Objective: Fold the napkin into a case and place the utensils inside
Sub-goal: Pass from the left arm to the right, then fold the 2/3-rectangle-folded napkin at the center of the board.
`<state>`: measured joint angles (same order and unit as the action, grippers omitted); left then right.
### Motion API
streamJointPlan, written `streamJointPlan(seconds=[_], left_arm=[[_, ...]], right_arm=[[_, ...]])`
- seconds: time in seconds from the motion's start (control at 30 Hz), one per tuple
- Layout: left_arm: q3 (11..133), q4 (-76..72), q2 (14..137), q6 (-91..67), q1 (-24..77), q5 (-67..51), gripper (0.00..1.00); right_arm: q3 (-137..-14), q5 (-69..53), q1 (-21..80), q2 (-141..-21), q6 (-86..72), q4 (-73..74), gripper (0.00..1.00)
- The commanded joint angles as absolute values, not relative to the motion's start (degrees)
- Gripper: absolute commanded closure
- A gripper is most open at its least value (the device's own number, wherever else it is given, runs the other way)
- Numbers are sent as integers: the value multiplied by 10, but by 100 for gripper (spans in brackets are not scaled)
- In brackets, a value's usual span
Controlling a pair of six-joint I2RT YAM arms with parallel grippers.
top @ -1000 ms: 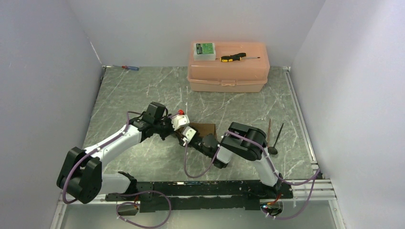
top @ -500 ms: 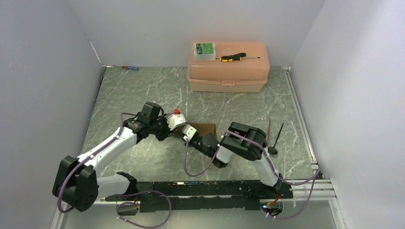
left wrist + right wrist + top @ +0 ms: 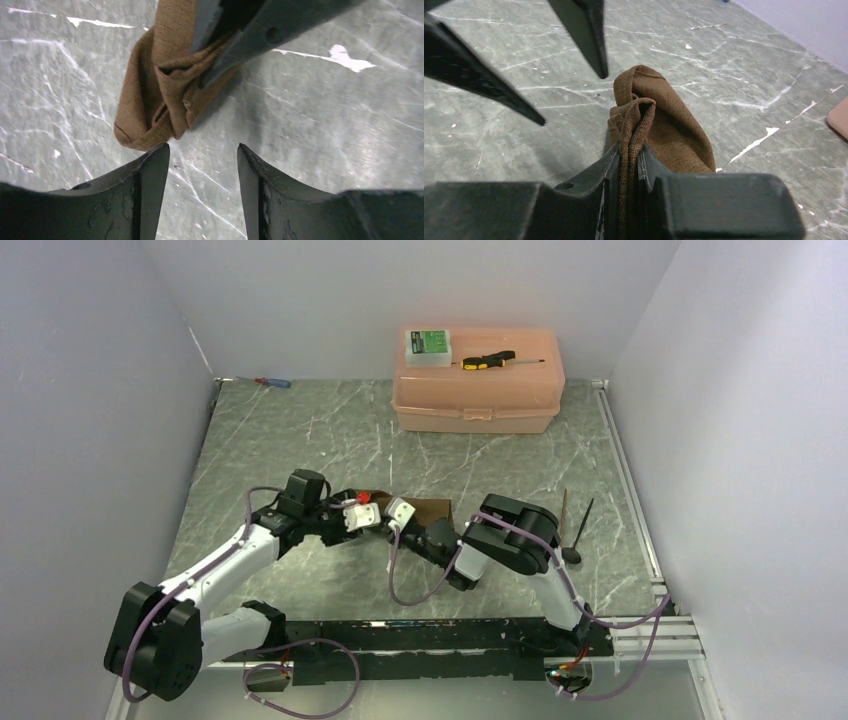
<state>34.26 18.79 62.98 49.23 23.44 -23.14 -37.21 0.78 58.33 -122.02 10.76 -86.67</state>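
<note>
Looking down on the grey-green marbled tabletop (image 3: 300,440), we are seeing a pink plastic box (image 3: 478,390) sitting at its far edge, lid closed. Both arms are reaching in toward the middle and meeting there.

The right gripper (image 3: 629,150) is pinching the napkin (image 3: 669,120), with its jaws nearly closed on a gathered fold of the brown cloth. The rest of the cloth is bunching in a loose, creased lump on the tabletop just ahead of the fingers. It is not forming a neat pouch.

The left gripper (image 3: 202,150) is hovering just beside that lump with its jaws parted and nothing between them. Its left fingertip is sitting right next to the cloth's rounded end, and we are not able to tell whether they are touching. In the top view the two grippers are lying tip to tip at mid-table, and the napkin (image 3: 432,508) is showing as a brown patch behind the right one.

The utensils (image 3: 573,553) are lying on the tabletop to the right, well apart from the napkin, near the right rail.

On the box lid a small green-labelled case (image 3: 428,344) and a yellow-and-black screwdriver (image 3: 490,360) are resting side by side. A blue-and-red screwdriver (image 3: 272,382) is lying in the far left corner.
</note>
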Motion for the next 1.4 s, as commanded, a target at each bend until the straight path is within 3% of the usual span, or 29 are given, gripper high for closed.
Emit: streamJointPlan(seconds=[0.0, 0.47, 0.7, 1.0, 1.1, 1.3, 1.37], left_arm=[[334, 62, 655, 548, 230, -234, 42], [322, 90, 664, 655, 225, -346, 38], [304, 28, 674, 656, 224, -312, 38], [293, 61, 650, 676, 222, -324, 75], [290, 85, 641, 693, 223, -350, 73], [295, 55, 677, 694, 224, -336, 53], [295, 29, 689, 687, 226, -323, 51]], right_arm=[[-363, -26, 579, -1214, 78, -983, 81], [-365, -56, 573, -1225, 47, -981, 81], [-369, -75, 559, -1232, 11, -980, 84], [-375, -89, 544, -1238, -23, -968, 89], [-377, -93, 541, -1242, -34, -972, 90], [-380, -104, 537, -1246, -39, -974, 93], [-381, -107, 537, -1247, -40, -975, 94]])
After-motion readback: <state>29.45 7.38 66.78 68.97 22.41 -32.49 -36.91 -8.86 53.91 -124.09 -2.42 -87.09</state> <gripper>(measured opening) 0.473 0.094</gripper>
